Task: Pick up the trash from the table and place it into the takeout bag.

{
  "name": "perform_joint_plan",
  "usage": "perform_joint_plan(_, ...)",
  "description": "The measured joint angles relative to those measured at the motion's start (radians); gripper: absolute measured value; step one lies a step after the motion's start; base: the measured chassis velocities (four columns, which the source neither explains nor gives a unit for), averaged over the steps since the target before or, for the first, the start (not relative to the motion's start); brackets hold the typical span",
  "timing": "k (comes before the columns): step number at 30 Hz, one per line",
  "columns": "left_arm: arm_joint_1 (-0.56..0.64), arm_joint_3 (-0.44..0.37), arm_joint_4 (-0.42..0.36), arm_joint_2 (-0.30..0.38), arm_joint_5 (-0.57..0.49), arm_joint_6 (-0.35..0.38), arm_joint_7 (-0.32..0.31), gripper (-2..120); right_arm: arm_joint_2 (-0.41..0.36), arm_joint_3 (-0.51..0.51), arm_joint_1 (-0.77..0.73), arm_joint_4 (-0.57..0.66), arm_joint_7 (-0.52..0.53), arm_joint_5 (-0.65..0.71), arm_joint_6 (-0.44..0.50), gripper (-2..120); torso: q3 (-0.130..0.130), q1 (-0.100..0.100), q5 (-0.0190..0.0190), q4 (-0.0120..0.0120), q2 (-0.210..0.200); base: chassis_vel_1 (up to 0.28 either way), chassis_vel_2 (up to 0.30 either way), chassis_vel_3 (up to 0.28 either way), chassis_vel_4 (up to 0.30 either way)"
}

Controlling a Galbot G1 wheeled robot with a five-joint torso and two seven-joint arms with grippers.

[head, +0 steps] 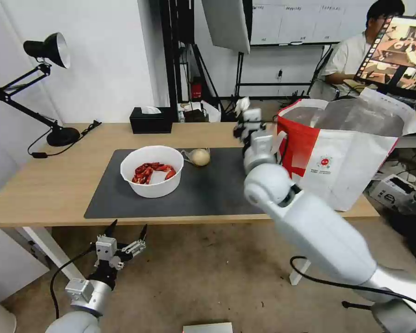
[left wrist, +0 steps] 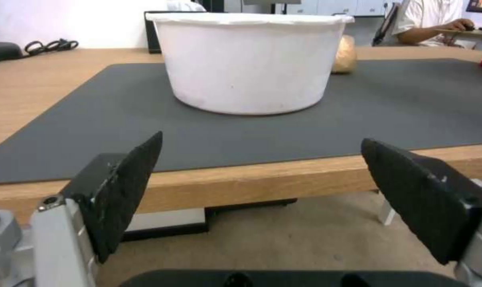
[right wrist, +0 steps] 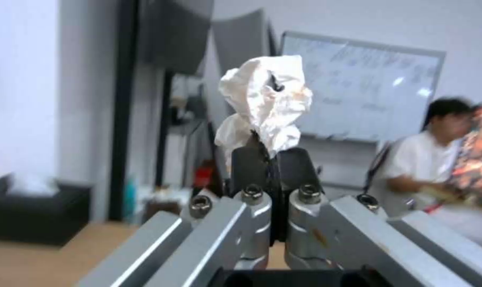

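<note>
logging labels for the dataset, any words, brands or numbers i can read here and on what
None can be read.
Takeout bag: round red logo with small print under it, too small to read.
Whiteboard: faint writing, too blurred to read.
</note>
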Motion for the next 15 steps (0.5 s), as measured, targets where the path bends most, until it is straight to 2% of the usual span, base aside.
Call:
perform_joint_plan(8,-0.006,0.011,0.000,0.001,0.001,0.000,-0.001,100,-0.104,0.148,-0.033,0.028,-0.014,-0.035,-0.034,0,0.000,0.000,0.0000,-0.0002,0.000,0.000,0.000,0.000,0.000)
perform_joint_plan(15,-0.010,0.026,0.002,0.000,0.003,0.002,-0.001,100,-0.129,0.198,-0.072,-0.008,-0.006,-0.076,-0.059,0,0.000,0.000,0.0003,-0.0002,0.000,0.000,0.000,0.000,0.000)
